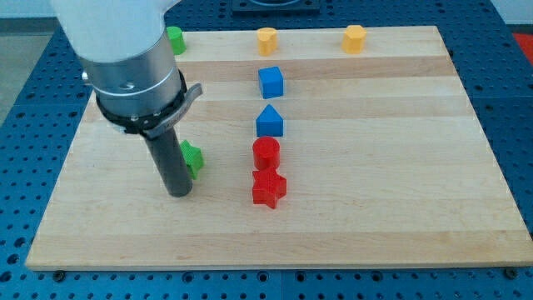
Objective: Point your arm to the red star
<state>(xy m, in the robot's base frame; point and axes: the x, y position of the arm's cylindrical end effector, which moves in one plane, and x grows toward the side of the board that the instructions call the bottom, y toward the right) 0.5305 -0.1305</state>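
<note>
The red star (268,188) lies on the wooden board (375,167), a little below the board's middle. A red cylinder (266,152) sits just above it, touching or nearly so. My tip (180,192) rests on the board to the left of the red star, about a hundred pixels away at nearly the same height. A green star-like block (191,158) sits right beside the rod, on its right and partly hidden by it.
A blue triangular block (269,122) and a blue cube (271,82) stand in a column above the red cylinder. Two yellow-orange blocks (266,40) (355,38) and a green block (174,39) sit along the board's top edge.
</note>
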